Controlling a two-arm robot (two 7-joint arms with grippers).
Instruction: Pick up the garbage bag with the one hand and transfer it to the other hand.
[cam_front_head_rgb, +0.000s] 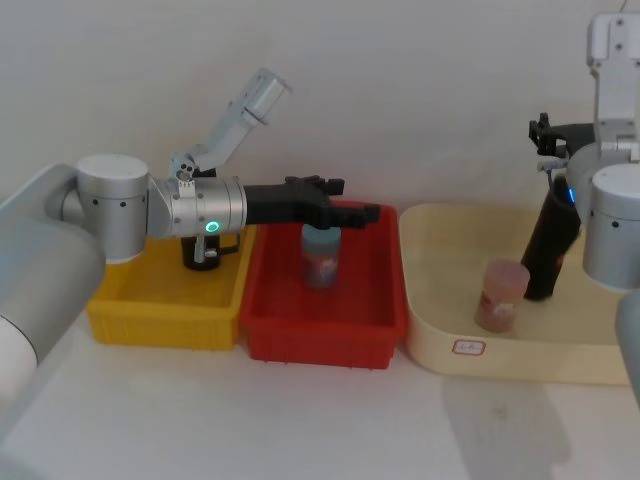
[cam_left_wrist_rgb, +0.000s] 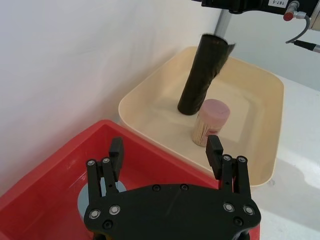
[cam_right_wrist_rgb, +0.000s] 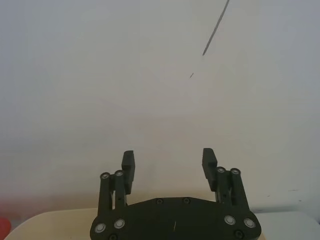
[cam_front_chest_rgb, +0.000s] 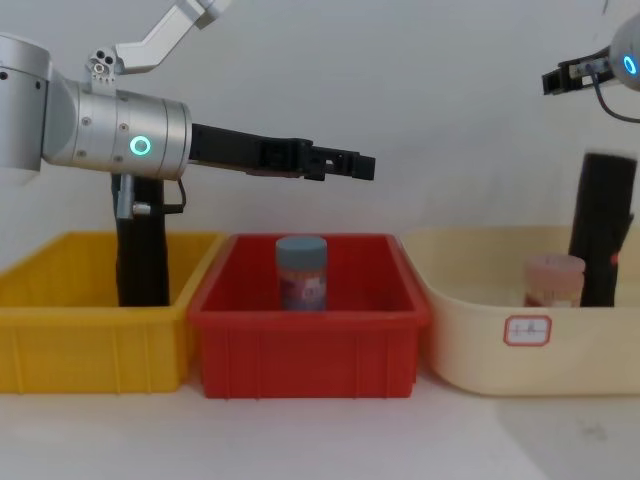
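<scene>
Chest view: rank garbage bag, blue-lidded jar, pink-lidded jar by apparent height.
1. garbage bag, tallest, rising well above the cream tub's rim.
2-3. blue-lidded jar and pink-lidded jar: unsure; bin walls hide both bases.

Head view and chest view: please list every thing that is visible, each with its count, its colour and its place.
Garbage bag: one, black, standing tilted in the cream tub.
Pink-lidded container: one, in the cream tub beside the garbage bag.
Blue-lidded jar: one, in the red bin.
Black roll: one, upright in the yellow bin.
Yellow bin: one, leftmost.
Red bin: one, middle.
Cream tub: one, rightmost.
Left claw: black, open, above the red bin.
Right claw: black, open, raised above the cream tub.
</scene>
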